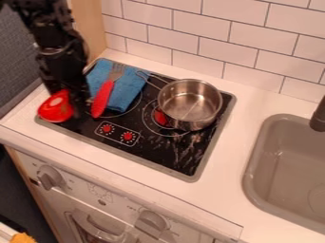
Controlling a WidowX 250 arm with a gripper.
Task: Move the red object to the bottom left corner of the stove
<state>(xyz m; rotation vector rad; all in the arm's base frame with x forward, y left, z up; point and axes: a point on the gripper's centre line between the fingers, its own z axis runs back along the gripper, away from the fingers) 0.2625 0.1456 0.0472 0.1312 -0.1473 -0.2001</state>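
- at the bottom left corner of the stove, the red object, glossy and rounded, lapping over the rim toward the white table
- hanging down from the upper left, right beside the red object, the tool; cannot tell whether apart, together or clamped on it
- key relation: from the tool, down and to the left in the view, close enough to overlap; touching or only in front, cannot tell
- only one arm to judge by, and already near
- long axis: weak, since nearly round; at most leaning from lower left to upper right
- pointing: cannot tell for sure, with the upper part partly behind black
- to the right, on the blue cloth, a fork with red handle toward the front edge; farther right, the metal pot
- by judgement, goal met or almost met; probably just a small settling onto the corner, then a clean release and a straight lift
- worth watching for: a roll off the rim if let go too far out, or a brush against the fork handle on the way up
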